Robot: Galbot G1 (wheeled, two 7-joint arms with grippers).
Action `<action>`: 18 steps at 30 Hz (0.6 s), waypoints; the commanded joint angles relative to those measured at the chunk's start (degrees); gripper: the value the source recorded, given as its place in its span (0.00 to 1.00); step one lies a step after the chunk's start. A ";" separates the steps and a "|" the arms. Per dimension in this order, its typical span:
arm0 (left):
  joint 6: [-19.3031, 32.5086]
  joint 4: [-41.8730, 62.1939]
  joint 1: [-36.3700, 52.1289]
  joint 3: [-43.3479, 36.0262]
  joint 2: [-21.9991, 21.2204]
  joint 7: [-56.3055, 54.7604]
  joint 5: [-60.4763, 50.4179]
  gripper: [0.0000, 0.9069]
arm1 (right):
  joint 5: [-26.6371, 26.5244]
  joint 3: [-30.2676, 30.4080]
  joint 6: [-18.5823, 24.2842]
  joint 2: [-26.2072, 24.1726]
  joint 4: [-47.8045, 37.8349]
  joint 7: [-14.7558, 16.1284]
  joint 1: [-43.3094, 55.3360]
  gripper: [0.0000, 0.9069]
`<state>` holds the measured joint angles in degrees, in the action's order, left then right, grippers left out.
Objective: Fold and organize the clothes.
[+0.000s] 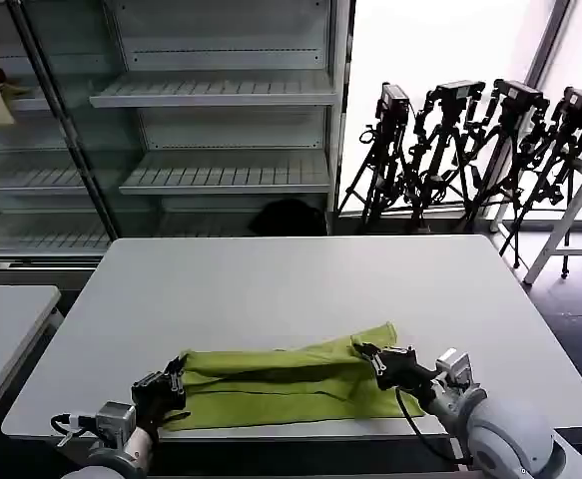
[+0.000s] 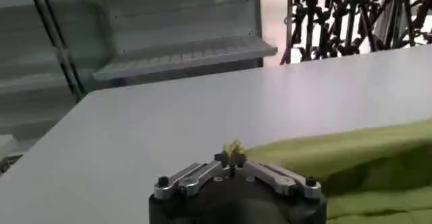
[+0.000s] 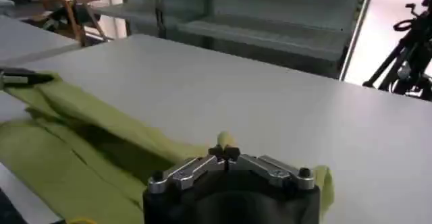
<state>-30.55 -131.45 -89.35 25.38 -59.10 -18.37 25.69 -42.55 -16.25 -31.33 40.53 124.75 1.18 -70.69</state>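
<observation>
Fingers of both grippers are pinched shut on the lime yellow-green soft thin T-shirt [image 1: 281, 384]: your left gripper [image 1: 176, 382] holds its left end, your right gripper [image 1: 373, 359] its right end. Shirt lies as a long band along the near edge of the white counter [image 1: 291, 289]. Judged light, limp, prone to sagging; keep hold at the ends. No containers seen.

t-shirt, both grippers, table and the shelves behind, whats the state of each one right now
T-shirt: folded into a long band along the table's near edge, pinched at both ends.
Left gripper: shut on the T-shirt's left end.
Right gripper: shut on the T-shirt's right end.
Table: bare except for the T-shirt.
Shelves: mostly empty, with a black item at the bottom and cloths on the left rack.
</observation>
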 commanded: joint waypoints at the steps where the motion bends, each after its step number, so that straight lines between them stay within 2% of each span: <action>1: 0.95 -0.84 -2.93 -0.28 -0.62 -0.57 -2.47 0.00 | 1.54 -2.61 0.78 -0.37 1.00 0.42 -5.58 0.00; 8: 2.34 1.12 -3.78 -1.64 -1.80 -0.93 -5.50 0.02 | 1.66 -2.75 0.63 0.22 1.28 0.12 -6.12 0.00; 9: 3.09 1.66 -3.96 -1.91 -1.86 -1.02 -5.83 0.21 | 1.66 -2.74 0.59 0.24 1.31 0.10 -6.18 0.00; 11: 3.73 2.73 -4.05 -2.24 -2.02 -0.97 -6.49 0.29 | 1.66 -2.54 0.48 0.28 1.26 -0.09 -6.20 0.00; 12: 3.88 2.90 -3.98 -2.28 -1.99 -0.92 -6.54 0.40 | 1.66 -2.28 0.39 0.28 1.12 -0.17 -6.12 0.00; 13: 4.36 3.23 -3.75 -2.41 -1.90 -0.71 -7.07 0.42 | 1.67 -2.11 0.39 0.28 1.07 -0.16 -6.04 0.00; 14: 4.99 3.62 -3.46 -2.51 -1.78 -0.47 -7.66 0.42 | 1.68 -2.00 0.41 0.35 1.05 -0.20 -5.94 0.00; 16: 5.77 4.41 -2.32 -2.74 -1.40 -0.20 -7.54 0.21 | 1.74 -1.96 0.40 0.58 1.06 -0.20 -5.76 0.00; 17: 5.95 4.60 -1.59 -2.74 -1.21 0.06 -7.29 0.04 | 1.73 -1.97 0.39 0.62 1.08 -0.20 -5.68 0.00; 18: 6.10 4.80 -1.07 -2.79 -1.04 0.25 -7.19 0.01 | 1.72 -1.98 0.39 0.67 1.07 -0.23 -5.64 0.00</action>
<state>-26.63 -128.61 -91.51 23.02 -60.19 -18.57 20.36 -41.09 -17.92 -31.02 41.14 125.56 0.98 -75.31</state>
